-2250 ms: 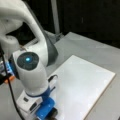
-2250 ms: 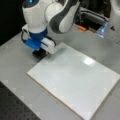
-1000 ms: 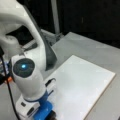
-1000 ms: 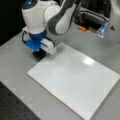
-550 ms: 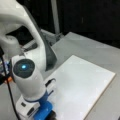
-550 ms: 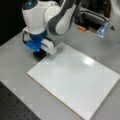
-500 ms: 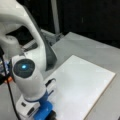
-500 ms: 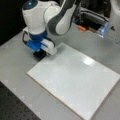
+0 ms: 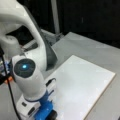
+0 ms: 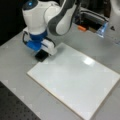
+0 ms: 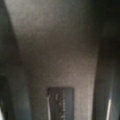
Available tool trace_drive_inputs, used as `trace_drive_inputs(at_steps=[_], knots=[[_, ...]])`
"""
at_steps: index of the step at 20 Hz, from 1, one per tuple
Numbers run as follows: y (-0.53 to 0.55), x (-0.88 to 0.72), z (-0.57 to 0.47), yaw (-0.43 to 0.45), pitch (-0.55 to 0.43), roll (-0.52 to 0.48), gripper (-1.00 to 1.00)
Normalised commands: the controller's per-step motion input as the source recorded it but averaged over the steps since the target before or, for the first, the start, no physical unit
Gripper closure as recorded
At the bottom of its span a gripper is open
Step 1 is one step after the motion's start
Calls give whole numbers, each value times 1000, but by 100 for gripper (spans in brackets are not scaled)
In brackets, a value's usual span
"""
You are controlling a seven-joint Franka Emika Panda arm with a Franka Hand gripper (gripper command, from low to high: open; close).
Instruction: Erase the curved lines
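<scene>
In both front views the white board (image 9: pixel 82 85) (image 10: pixel 75 77) lies flat on the grey table, and no curve lines show on its surface. A black eraser block (image 10: pixel 41 57) sits on the table just off the board's corner at a front view's left. My gripper (image 10: pixel 43 53) is lowered right over that block, and in a front view it (image 9: pixel 50 115) is partly cut off at the bottom edge. The wrist view shows the gripper (image 11: pixel 58 75) open, its dark fingers (image 11: pixel 11 75) far apart at the sides and the eraser (image 11: pixel 60 103) low between them, untouched.
An orange item (image 10: pixel 81 28) and a blue-lit part (image 10: pixel 102 29) sit by dark equipment at a front view's top right. A black perforated mat (image 10: pixel 13 107) borders the table at the bottom left. The arm's white body (image 9: pixel 27 50) blocks the table's left side.
Over the first second the wrist sank a little toward the eraser. Since then nothing visibly moves.
</scene>
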Motion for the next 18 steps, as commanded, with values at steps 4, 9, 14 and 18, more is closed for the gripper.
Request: trace_drive_inputs(at_steps=[4,9,14,18], knots=[[56,-163,199,-115,-34,26,-100],[184,-253,187,-133,37,-24,-100],[346,-235,111,-80,32,-67,-100],[520,-206,60,-16,-53,-145,-100]])
